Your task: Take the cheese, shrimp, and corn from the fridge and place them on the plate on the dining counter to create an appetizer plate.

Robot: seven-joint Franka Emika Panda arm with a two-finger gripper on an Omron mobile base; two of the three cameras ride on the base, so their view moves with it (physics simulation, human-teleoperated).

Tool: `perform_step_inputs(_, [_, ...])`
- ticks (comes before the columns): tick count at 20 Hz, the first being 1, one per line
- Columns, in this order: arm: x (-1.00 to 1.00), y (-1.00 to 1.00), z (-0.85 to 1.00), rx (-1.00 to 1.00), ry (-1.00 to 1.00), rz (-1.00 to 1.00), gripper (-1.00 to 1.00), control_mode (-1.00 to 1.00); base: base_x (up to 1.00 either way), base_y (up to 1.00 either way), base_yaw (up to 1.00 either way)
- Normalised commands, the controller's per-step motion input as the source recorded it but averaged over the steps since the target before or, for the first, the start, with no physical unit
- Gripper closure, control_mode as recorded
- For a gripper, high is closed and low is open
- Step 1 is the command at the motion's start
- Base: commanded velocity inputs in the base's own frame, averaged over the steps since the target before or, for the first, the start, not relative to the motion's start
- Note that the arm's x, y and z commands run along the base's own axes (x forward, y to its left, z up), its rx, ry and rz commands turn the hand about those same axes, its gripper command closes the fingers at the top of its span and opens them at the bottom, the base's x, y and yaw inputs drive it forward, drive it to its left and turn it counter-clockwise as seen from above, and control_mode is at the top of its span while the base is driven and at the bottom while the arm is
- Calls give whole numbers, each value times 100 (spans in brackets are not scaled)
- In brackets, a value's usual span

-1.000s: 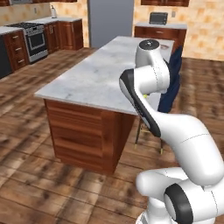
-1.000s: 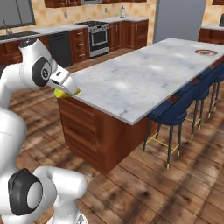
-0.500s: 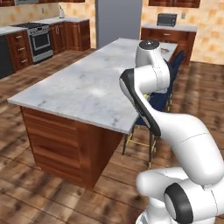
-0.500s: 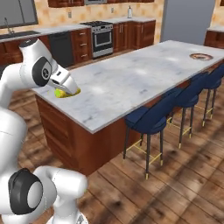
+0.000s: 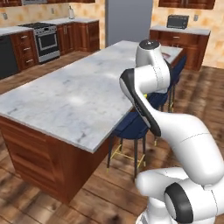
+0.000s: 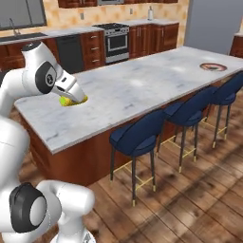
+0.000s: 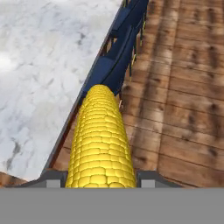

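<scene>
i've got the corn (image 7: 100, 140) clamped in the gripper (image 7: 99, 178), a dark finger (image 7: 151, 178) pressed against each side of the cob near its base, so the jaws are closed around it at about the cob's own width. in the hand view its long axis runs straight away from the hand, the rounded yellow tip leading and pointing along the stool side of the dining counter (image 7: 39, 74); the green end isn't visible there. from the right base view the corn (image 6: 72, 100) hangs under the hand above the near end of that counter (image 6: 142, 80), lying roughly level, not yet set down.

as for progress, i'd judge the corn is out of the fridge (image 6: 216, 23) and mid-carry. the plate (image 6: 213, 67) sits at the far end of the counter, well apart from the corn, toward the fridge. its centre looks to carry only its dark motif (too small from here to swear nothing lies on it), and i can't spot the cheese or shrimp on it. so the corn has to travel the counter's length to the plate, and i'd reckon the other two foods may be outstanding too.

blue stools (image 6: 137, 137) line the counter's edge nearest my base, between me and the plate
</scene>
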Motion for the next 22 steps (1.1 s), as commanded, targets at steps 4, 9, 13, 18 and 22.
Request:
perform_step_inputs(4, [0,0,0,0,0,0,100,100,37,-100,25])
perform_step_inputs(9, [0,0,0,0,0,0,100,100,39,-100,26])
perform_step_inputs(13, [0,0,0,0,0,0,100,100,41,-100,27])
perform_step_inputs(18, [0,0,0,0,0,0,100,100,42,-100,29])
perform_step_inputs(22, [0,0,0,0,0,0,100,100,40,-100,29])
